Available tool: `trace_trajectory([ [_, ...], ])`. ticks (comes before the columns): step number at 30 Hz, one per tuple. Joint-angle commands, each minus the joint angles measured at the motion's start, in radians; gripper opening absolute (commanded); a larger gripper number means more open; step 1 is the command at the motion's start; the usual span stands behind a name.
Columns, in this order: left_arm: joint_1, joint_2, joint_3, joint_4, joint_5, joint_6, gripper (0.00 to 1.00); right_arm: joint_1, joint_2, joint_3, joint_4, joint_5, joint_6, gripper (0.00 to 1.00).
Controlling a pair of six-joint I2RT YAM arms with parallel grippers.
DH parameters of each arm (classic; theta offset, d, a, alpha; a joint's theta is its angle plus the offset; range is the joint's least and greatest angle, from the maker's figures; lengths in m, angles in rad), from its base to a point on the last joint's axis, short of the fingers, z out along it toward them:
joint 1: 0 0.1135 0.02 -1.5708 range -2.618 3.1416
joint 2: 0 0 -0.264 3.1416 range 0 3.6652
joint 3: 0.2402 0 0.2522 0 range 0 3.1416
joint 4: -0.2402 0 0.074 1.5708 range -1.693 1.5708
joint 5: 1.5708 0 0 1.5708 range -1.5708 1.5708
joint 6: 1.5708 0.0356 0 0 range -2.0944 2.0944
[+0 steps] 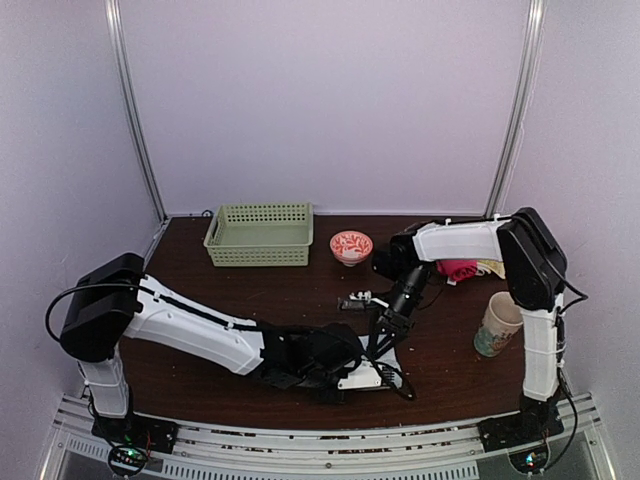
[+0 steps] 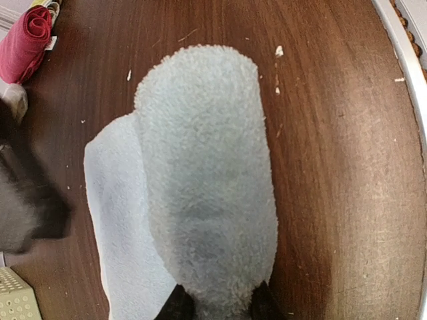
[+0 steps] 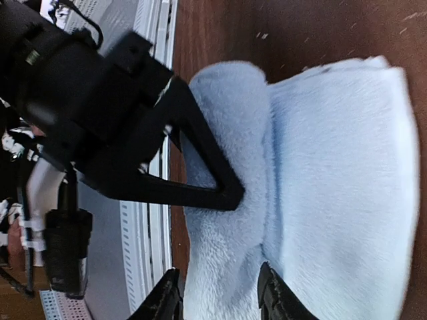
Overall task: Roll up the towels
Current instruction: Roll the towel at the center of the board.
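A light blue towel [image 1: 388, 362] lies near the table's front edge, partly rolled. In the left wrist view the roll [image 2: 207, 180] runs away from the camera, with the flat part [image 2: 117, 220] to its left. My left gripper [image 2: 220, 308] is shut on the near end of the roll. In the right wrist view the roll [image 3: 223, 267] sits left of the flat part [image 3: 340, 187]. My right gripper [image 3: 220, 300] is opening above the towel, holding nothing. A red rolled towel [image 1: 458, 268] lies at the back right and also shows in the left wrist view [image 2: 27, 40].
A green basket [image 1: 260, 235] and a small red-and-white bowl [image 1: 351, 245] stand at the back. A paper cup [image 1: 497, 323] stands at the right beside my right arm. The small black-and-white object [image 1: 355, 300] above the table is my right arm's camera. The metal rail [image 3: 150, 220] runs just in front of the roll.
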Motion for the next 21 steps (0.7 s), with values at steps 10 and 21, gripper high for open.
trace_trajectory([
  [10, 0.178, 0.189, 0.236, -0.358, 0.513, -0.194, 0.18, -0.138, -0.505, 0.308, 0.157, 0.090, 0.268, 0.42],
  [21, 0.325, 0.418, 0.460, -0.553, 0.943, -0.281, 0.17, 0.125, -0.705, -0.091, 0.209, 0.290, 0.129, 0.44],
])
